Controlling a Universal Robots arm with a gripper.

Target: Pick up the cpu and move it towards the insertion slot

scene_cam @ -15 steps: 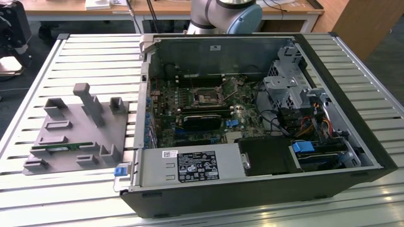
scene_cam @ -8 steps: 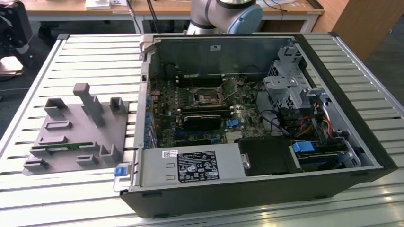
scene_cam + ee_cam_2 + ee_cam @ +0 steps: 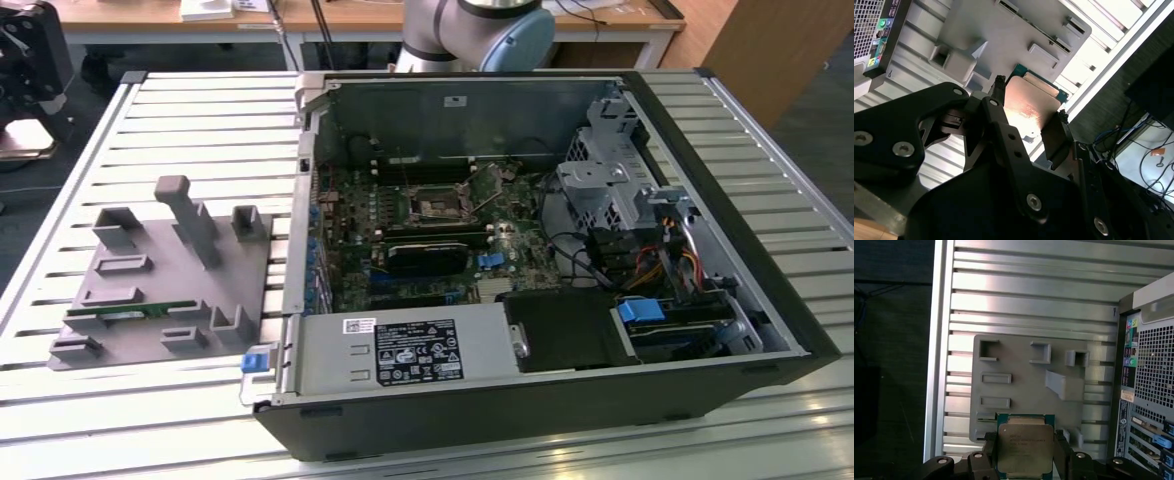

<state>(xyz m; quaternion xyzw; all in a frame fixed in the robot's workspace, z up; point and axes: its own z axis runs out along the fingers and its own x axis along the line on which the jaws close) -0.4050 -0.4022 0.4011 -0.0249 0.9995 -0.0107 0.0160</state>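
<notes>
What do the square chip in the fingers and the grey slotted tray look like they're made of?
The small square silvery chip: brushed metal lid, going by its dull sheen, on a green board rim. The grey slotted tray: probably matte plastic, uniform and glare-free.

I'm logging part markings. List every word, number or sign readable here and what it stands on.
None can be quoted.
cpu lid: faint engraved lines, too small to read.
power supply label: print too small to read.
case wall sticker: too small to read.
rear panel sticker: blurred.

Satin metal cpu [image 3: 1024,447], matt black gripper [image 3: 1024,435], matt grey plastic holder [image 3: 1024,375], shiny ribbed metal table [image 3: 1029,295]
</notes>
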